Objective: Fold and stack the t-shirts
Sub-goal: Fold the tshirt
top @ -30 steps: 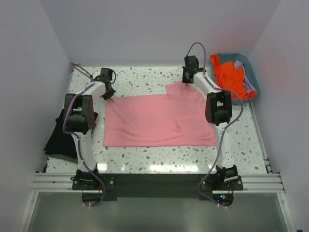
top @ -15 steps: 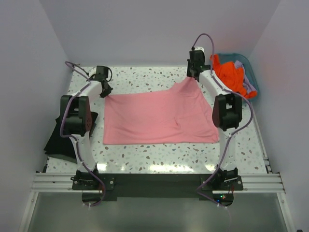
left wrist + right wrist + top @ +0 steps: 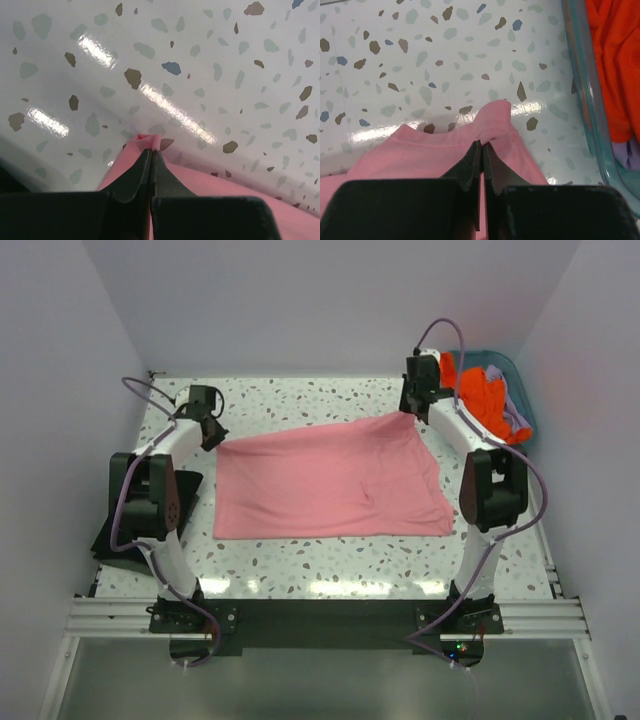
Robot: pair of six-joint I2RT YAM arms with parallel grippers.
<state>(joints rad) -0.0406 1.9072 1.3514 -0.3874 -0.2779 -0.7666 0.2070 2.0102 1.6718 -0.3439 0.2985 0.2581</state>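
Note:
The salmon-pink t-shirt lies spread across the middle of the table. My left gripper is shut on its far left corner. My right gripper is shut on its far right corner, which is lifted and pulled toward the back right. The black t-shirt lies folded at the left edge, partly behind my left arm. The bright orange t-shirt and the pale lavender one lie in the teal basket; the orange shirt also shows in the right wrist view.
The teal basket's rim stands just right of my right gripper. White walls close in the table at the back and sides. The speckled tabletop shows behind the pink shirt and in front of it.
Both grippers have moved up with the pink shirt's far corners, stretching its far edge wider. The right corner has gone toward the basket.

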